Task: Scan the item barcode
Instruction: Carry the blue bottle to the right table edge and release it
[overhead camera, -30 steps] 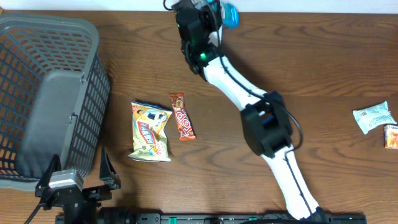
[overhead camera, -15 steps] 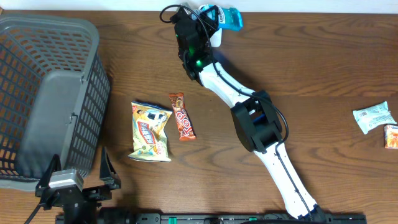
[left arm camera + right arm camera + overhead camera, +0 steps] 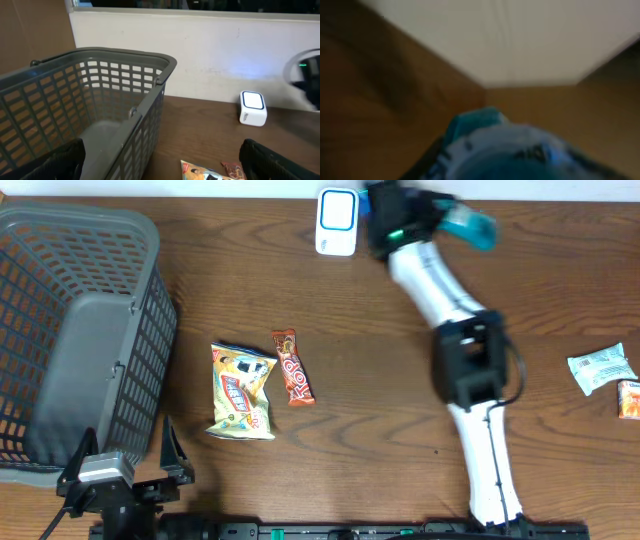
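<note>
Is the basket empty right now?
Empty: the basket shows only its bare grey floor in the overhead and left wrist views.

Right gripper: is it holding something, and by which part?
The right gripper holds a blue packet, apparently by one end; blur hides the exact spot. The left gripper is open and holds nothing.

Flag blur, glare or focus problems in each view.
Overhead: table items crisp, but the far end of the right arm and its blue packet are smeared. Left wrist: basket and scanner sharp, a bluish glow on the wall above the scanner, a blurred dark shape at the right edge. Right wrist: blurred throughout; only the packet's teal-blue shape reads.
</note>
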Controlling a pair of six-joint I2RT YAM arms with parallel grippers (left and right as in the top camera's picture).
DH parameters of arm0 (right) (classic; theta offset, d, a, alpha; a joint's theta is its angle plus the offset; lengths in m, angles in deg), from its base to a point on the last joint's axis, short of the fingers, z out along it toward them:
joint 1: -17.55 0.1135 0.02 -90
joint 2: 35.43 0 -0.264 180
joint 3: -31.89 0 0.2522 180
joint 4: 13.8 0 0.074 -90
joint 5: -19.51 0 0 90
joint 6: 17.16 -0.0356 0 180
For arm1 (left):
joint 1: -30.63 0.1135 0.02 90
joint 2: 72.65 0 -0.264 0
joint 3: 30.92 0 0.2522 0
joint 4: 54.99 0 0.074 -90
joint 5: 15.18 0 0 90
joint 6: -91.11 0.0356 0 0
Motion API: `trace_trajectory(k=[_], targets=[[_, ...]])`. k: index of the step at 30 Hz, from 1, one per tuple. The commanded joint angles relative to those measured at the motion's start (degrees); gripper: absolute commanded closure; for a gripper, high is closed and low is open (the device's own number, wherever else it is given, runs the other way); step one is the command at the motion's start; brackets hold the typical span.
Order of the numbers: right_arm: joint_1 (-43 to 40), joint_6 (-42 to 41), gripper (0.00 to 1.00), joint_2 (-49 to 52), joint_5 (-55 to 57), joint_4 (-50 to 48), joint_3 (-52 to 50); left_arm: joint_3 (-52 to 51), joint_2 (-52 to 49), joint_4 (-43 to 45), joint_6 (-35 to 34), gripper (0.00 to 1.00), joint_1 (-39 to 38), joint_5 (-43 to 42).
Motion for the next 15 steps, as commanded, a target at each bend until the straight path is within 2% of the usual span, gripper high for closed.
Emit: trace_trajectory(k=[1,6,11,15], targets=[[-7.23,-18.6,0.83,-3.34,-0.83,11.32,0.85,0.13,0.09,0.07,-0.5,0.02,-0.22,0.72],[-17.4,-29.81,0.87,-3.34,-10.12,23.85,-0.87,0.13,0.09,-0.11,-0.48,0.02,-0.22,0.74],[-26.29,-32.04,0.88,-3.34,-13.7,25.53,-5.11,0.13,0.09,-0.37,-0.48,0.02,-0.22,0.74],[-32.11,-32.35,0.81,-3.34,-18.47,24.9,-8.76,0.13,0.09,-0.52,-0.48,0.02,-0.22,0.74]])
